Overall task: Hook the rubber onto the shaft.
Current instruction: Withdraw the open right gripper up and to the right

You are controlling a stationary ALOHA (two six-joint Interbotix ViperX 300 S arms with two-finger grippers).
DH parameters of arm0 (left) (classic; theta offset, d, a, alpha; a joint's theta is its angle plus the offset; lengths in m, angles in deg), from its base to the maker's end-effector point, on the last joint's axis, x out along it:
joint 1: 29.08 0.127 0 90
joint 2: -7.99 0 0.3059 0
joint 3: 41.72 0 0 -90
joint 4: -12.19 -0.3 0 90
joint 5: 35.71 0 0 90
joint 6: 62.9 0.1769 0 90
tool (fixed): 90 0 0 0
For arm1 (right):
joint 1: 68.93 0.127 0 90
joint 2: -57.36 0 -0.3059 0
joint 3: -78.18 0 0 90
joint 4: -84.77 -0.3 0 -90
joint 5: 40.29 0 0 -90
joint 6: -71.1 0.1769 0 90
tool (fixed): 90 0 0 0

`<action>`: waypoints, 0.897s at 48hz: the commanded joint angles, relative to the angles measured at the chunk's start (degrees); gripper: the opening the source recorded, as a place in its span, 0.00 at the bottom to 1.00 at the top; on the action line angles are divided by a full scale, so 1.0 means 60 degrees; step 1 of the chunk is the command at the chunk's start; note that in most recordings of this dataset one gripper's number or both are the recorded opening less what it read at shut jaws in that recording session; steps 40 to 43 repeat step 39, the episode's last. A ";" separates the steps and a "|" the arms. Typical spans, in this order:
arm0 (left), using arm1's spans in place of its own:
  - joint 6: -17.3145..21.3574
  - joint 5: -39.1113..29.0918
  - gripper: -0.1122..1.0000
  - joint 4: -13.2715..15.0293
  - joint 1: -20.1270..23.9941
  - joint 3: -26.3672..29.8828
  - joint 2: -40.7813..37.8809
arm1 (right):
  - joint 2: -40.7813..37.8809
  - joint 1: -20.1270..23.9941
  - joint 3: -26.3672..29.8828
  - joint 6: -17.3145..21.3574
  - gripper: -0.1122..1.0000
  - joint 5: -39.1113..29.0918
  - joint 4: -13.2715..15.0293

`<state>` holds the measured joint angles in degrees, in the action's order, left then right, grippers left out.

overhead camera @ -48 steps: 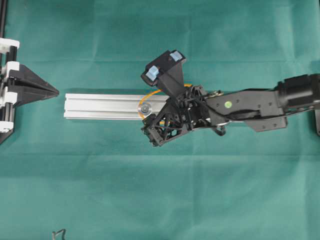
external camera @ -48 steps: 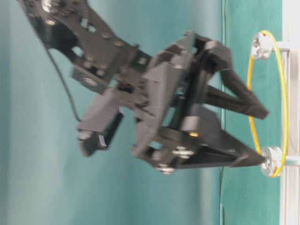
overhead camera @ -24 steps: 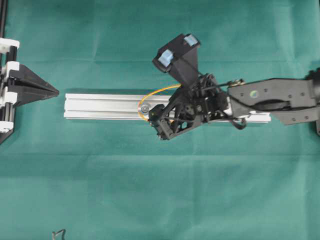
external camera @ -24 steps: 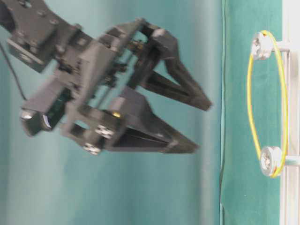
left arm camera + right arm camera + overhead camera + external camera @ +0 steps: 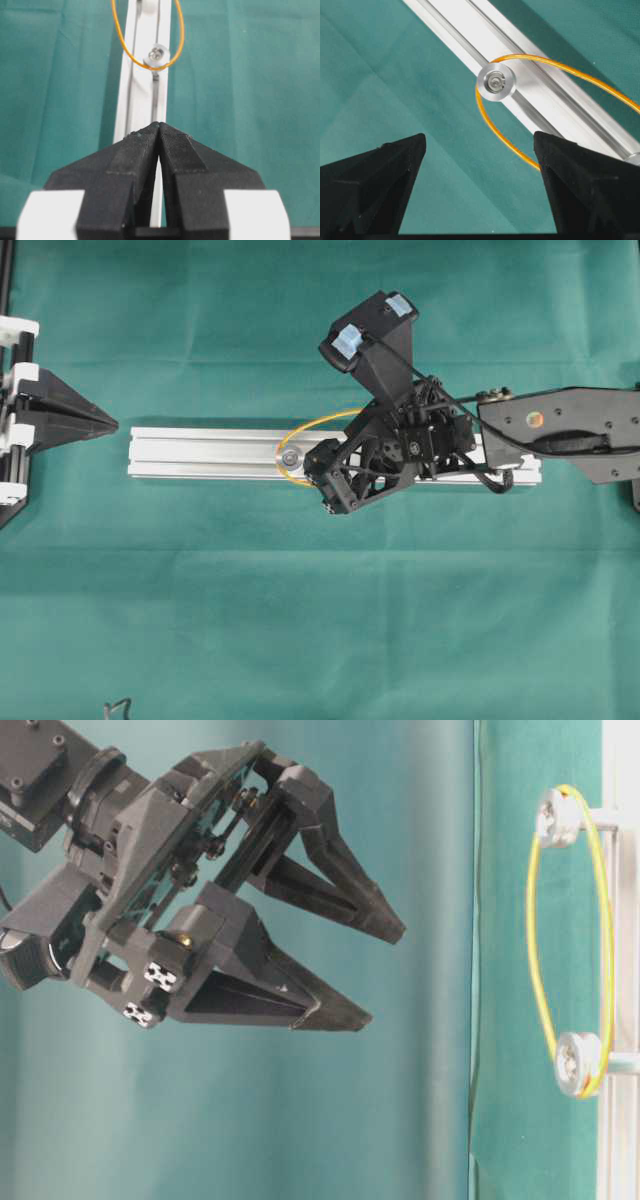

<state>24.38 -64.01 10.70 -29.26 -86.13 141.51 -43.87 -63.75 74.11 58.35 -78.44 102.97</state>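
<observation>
Two pulleys carry the rubber band over the rail overhead; side-on, right gripper hangs wide open, empty; left wrist view, left gripper pinched shut, empty; band looks light, stretchy — grip mid-span if needed

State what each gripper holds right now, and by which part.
Nothing is held. The right gripper is open, its fingers apart and clear of the rubber band, which sits looped on the shafts. The left gripper is shut on nothing.
</observation>
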 commanded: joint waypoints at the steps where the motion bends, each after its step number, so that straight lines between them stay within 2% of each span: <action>1: 0.0015 0.0044 0.10 -0.0015 -0.0015 0.0308 -0.0073 | 0.0293 0.0000 0.0205 -0.0044 0.93 0.0029 0.0073; 8: 0.0015 0.0044 0.10 -0.0015 -0.0015 0.0308 -0.0073 | 0.0396 -0.0015 0.0190 -0.0732 0.93 0.0029 0.0073; 16: 0.0015 0.0044 0.10 -0.0015 0.0000 0.0322 -0.0073 | 0.0630 0.0000 0.0161 -0.2329 0.93 0.0029 0.0073; 22: 0.0000 0.0044 0.10 -0.0015 -0.0015 0.0322 -0.0073 | 0.0703 -0.0015 0.0103 -0.3896 0.93 0.0029 0.0044; 26: 0.0000 0.0044 0.10 -0.0015 0.0000 0.0308 -0.0073 | 0.0718 -0.0015 0.0103 -0.4614 0.93 0.0029 0.0029; 29: 0.0000 0.0044 0.10 -0.0015 -0.0015 0.0322 -0.0073 | 0.0703 0.0000 0.0103 -0.4834 0.93 0.0029 0.0000; 43: 0.0000 0.0044 0.10 -0.0015 -0.0015 0.0322 -0.0073 | 0.0718 0.0000 0.0103 -0.4863 0.93 0.0029 0.0000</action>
